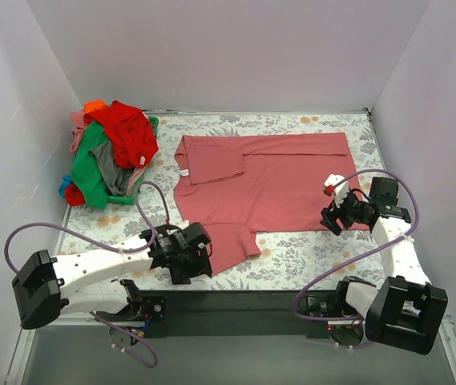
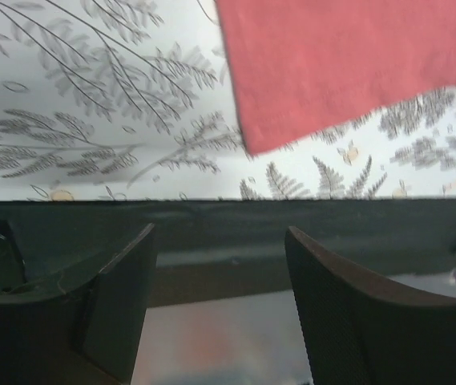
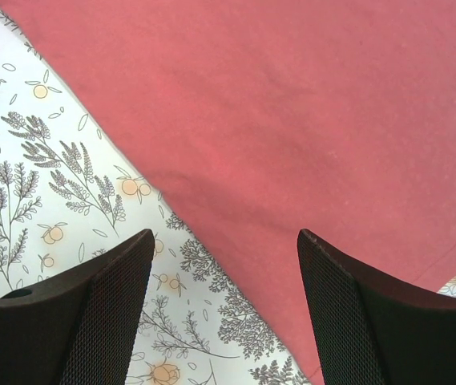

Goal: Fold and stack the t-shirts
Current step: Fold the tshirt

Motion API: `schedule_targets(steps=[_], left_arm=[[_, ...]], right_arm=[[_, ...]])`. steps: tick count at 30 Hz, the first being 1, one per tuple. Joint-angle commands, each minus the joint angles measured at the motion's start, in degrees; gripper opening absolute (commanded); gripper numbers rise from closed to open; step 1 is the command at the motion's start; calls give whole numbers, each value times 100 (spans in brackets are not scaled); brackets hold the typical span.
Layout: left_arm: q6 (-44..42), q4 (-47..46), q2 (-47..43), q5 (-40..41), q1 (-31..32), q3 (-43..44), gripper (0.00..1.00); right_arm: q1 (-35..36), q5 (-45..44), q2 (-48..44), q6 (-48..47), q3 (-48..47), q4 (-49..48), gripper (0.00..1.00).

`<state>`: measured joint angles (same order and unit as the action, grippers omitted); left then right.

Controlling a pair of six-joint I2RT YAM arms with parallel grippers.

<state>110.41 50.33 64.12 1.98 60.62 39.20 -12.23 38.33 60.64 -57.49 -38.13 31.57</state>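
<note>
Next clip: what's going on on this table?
A pink tee lies spread flat on the floral cover. The left pincer sits by the tee's near sleeve and the right pincer hovers over its near right corner. Both are open and hold no cloth. A heap of tees, not yet folded, waits in the far left corner.

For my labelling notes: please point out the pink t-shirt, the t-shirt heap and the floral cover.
pink t-shirt (image 1: 292,180), top view, middle of body
t-shirt heap (image 1: 127,132), top view, red shirt on top
floral cover (image 1: 292,253), top view, bare near strip
</note>
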Motion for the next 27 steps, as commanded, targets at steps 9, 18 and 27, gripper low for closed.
schedule_targets(steps=[9,18,27], left_arm=[[1387,-743,961,822,-15,290,56],[1571,-1007,1481,725,-68,255,43],[1483,-1271,1832,576,-103,237,31]], right_arm=[[-104,61,114,239,-72,68,79],[-192,140,115,230,-37,60,79],[-262,219,88,221,-28,77,79]])
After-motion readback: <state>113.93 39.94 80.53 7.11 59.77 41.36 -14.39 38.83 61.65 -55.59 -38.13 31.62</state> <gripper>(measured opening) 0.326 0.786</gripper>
